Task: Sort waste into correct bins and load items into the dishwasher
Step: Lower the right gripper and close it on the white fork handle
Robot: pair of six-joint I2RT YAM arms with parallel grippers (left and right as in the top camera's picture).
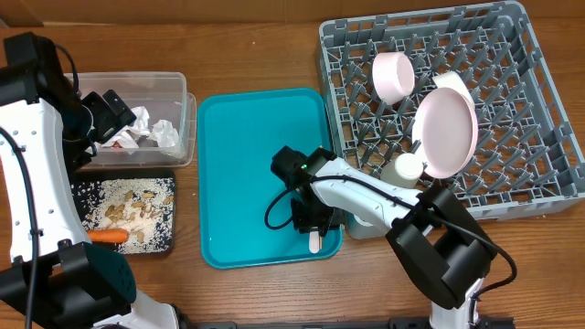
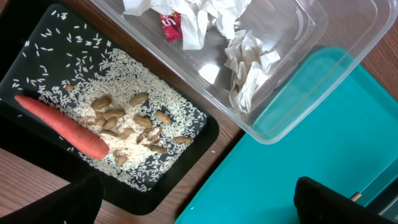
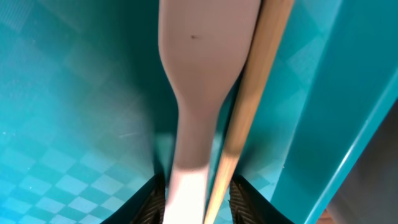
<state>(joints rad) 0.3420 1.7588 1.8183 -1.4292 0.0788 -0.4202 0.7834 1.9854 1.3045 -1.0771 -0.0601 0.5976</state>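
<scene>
My right gripper (image 1: pixel 311 219) is low over the teal tray (image 1: pixel 238 164), near its front right corner. In the right wrist view my right gripper (image 3: pixel 198 199) has its pads pressed against a white fork (image 3: pixel 202 74) and a pale wooden stick (image 3: pixel 261 74), which lie side by side between them. My left gripper (image 1: pixel 108 108) hovers open over the clear tub (image 1: pixel 186 119), holding nothing. The tub holds crumpled napkins (image 2: pixel 249 62) and a red wrapper (image 2: pixel 171 26). An orange carrot (image 2: pixel 62 126) and nuts (image 2: pixel 124 121) on scattered grains lie in the black tray (image 2: pixel 37 50).
The grey dish rack (image 1: pixel 512 14) at the right holds a white plate (image 1: pixel 446 135) on edge, a bowl (image 1: pixel 393 76), another bowl (image 1: pixel 454 87) and a small cup (image 1: pixel 407 169). The teal tray's raised rim (image 3: pixel 348 124) runs close on the right of my right gripper.
</scene>
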